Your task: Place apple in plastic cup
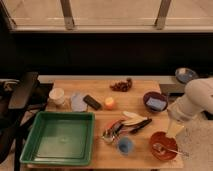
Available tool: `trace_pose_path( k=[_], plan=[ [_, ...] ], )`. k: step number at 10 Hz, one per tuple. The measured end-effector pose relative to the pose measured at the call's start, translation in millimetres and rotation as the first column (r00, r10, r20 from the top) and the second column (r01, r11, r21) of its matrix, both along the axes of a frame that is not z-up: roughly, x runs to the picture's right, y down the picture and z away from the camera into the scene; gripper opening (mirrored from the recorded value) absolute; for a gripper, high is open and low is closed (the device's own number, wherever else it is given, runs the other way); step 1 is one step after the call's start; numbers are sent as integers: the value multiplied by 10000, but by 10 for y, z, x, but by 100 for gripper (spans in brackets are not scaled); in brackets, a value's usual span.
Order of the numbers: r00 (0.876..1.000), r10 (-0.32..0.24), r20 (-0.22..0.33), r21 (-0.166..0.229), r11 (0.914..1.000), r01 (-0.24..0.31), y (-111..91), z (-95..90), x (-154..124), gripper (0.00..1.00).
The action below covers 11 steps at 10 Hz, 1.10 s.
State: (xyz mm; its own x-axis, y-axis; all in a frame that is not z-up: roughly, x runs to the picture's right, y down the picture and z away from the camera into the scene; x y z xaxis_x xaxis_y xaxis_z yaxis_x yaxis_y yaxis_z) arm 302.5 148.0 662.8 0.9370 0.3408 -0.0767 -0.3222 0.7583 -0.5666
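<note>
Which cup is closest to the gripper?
The light-blue cup, in front; the gripper hangs right of it by the red bowl. The white cup is farther.

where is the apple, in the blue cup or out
Out: the apple sits on the table, apart from the plastic cup; the gripper hangs by the red bowl.

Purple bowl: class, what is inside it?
A pale blue object lies inside the purple bowl; the bowl's floor beneath it is covered. The gripper hangs nearer the camera, above the red bowl.
</note>
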Motion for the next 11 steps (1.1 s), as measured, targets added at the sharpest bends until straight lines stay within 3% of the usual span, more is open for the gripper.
trace_pose_path(
  k=[2,4,8,11],
  plan=[
    [9975,-169,681,56,9998,165,-205,135,-195,80],
    [9895,-494,1362,139,9988,479,-241,181,-580,80],
    [9585,-970,2679,518,9949,862,-311,308,-1565,80],
    [9544,-1030,2802,519,9944,921,-316,320,-1658,80]
  ],
)
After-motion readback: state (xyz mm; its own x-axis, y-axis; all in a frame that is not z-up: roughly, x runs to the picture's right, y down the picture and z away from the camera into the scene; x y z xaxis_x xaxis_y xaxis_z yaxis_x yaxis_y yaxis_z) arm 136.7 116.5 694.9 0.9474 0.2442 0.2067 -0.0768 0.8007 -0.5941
